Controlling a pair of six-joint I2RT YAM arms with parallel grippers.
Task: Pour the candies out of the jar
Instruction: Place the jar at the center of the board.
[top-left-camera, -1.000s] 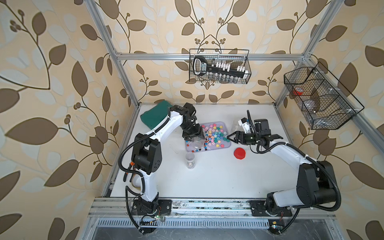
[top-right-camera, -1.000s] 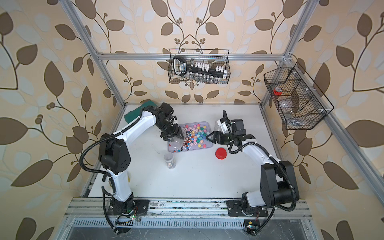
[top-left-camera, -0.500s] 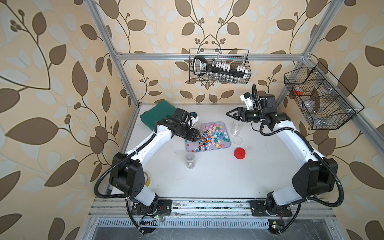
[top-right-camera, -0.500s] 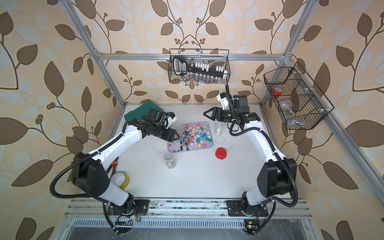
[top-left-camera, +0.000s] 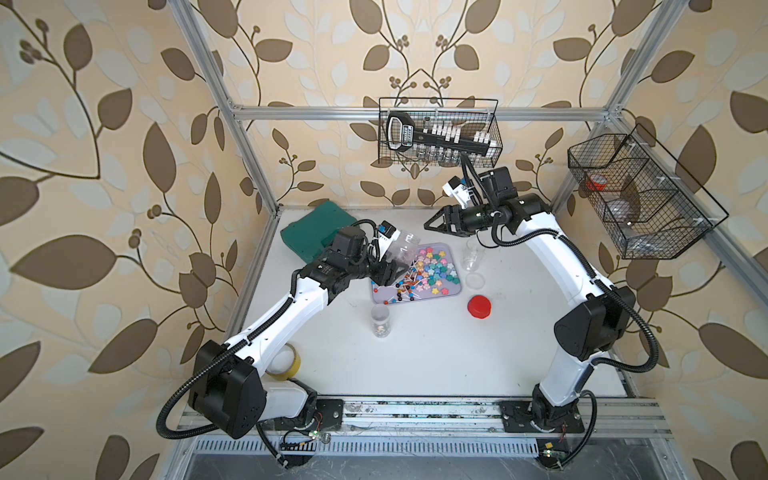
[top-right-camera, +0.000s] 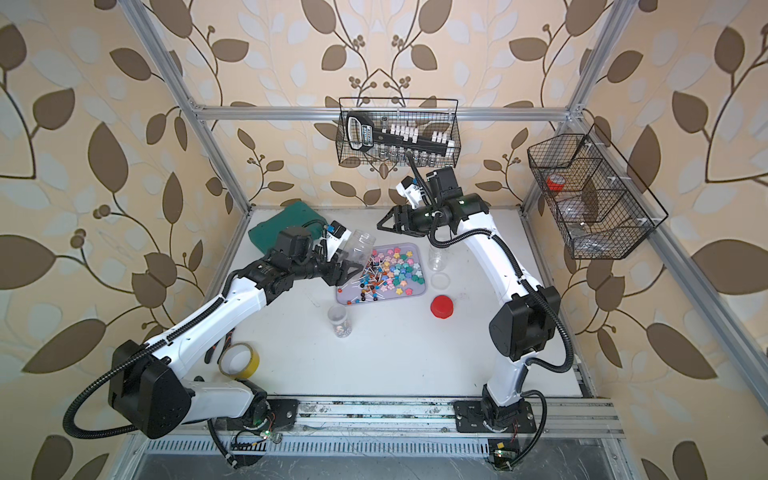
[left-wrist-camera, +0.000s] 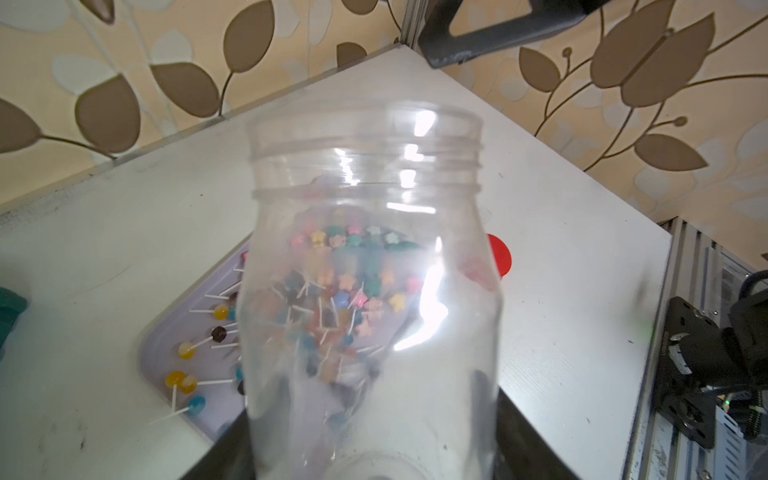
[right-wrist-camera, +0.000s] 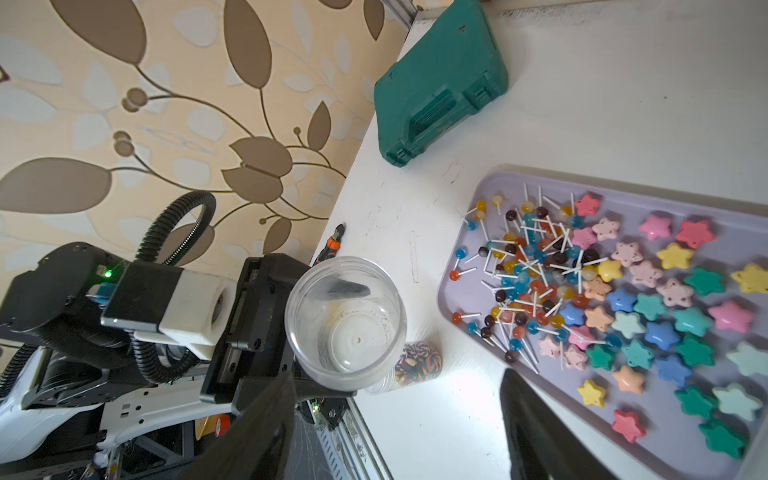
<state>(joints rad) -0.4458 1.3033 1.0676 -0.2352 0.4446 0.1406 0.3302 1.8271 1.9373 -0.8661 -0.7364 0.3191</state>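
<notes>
Jar (top-left-camera: 401, 249) clamped in left gripper (top-left-camera: 386, 270) looks empty; candies (top-left-camera: 432, 270) lie on tray (top-left-camera: 455, 291). Right gripper (top-left-camera: 432, 226) jaws wide, holding nothing. Small jar (top-left-camera: 380, 322) not yet poured.

Lilac tray (top-left-camera: 451, 293), plain. On tray, candies (right-wrist-camera: 596, 289): star pieces pink, yellow, teal, blue, peach; ball lollipops (right-wrist-camera: 536, 286) amber, blue, red, dark brown, on white sticks. At tray edge, jar (top-left-camera: 401, 248) clear, colourless. Near tray: red lid (top-left-camera: 478, 306), dark green case (top-left-camera: 311, 235). White surface (top-left-camera: 436, 365). Beige walls (top-left-camera: 124, 166), brown leaf pattern.
</notes>
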